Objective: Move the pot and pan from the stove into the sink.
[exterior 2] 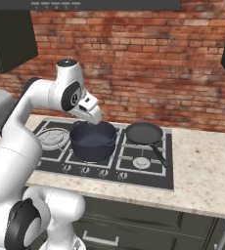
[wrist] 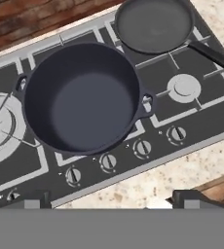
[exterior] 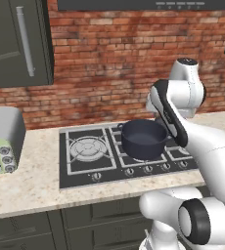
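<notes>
Open gripper (wrist: 111,197) hovers above the pot (wrist: 82,97) at the stove's (wrist: 201,114) middle; the pan (wrist: 153,24) sits toward its back edge. Step: approaching the pot. Next, descent onto its rim.

The deep, round, dark blue-grey pot (wrist: 82,97) with two small loop handles stands upright and empty on the middle of the flat black gas cooktop (wrist: 192,116). To its right, on the far right burner, lies the shallow black frying pan (exterior 2: 144,133), its long straight handle pointing toward the near right.
</notes>
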{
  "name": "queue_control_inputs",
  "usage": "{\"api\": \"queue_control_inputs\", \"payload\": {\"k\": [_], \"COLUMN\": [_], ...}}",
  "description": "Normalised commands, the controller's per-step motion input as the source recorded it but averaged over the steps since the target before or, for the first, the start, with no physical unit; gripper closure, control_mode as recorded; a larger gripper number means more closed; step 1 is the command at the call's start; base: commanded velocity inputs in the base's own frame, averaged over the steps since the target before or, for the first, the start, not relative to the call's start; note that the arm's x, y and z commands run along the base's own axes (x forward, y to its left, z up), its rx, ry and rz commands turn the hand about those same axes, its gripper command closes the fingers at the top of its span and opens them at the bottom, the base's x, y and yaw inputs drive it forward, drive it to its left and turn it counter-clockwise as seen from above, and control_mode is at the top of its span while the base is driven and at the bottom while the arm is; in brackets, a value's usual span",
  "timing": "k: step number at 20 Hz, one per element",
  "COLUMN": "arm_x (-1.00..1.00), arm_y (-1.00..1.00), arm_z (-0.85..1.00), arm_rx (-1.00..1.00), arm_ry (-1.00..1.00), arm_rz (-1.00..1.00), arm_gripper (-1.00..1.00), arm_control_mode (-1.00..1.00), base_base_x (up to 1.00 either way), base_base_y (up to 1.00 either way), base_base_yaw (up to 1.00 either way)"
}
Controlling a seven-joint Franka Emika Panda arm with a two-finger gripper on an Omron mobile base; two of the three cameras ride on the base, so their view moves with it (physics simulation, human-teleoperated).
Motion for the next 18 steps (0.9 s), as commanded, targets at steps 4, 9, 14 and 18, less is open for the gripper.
{"api": "queue_control_inputs", "payload": {"k": [4, 9, 14, 18], "arm_x": [0.0, 0.0, 0.0, 0.0], "arm_y": [-0.02, 0.0, 0.0, 0.0], "arm_z": [-0.04, -0.36, -0.54, -0.58], "arm_rx": [0.02, 0.0, 0.0, -0.01], "arm_ry": [0.0, 0.05, 0.05, 0.06], "arm_rz": [-0.06, 0.0, 0.0, -0.01], "arm_gripper": [-1.0, -1.0, -1.0, -1.0], "arm_control_mode": [-1.0, -1.0, -1.0, -1.0], "base_base_x": [0.0, 0.0, 0.0, 0.0], "base_base_y": [0.0, 0.0, 0.0, 0.0], "base_base_yaw": [0.0, 0.0, 0.0, 0.0]}}
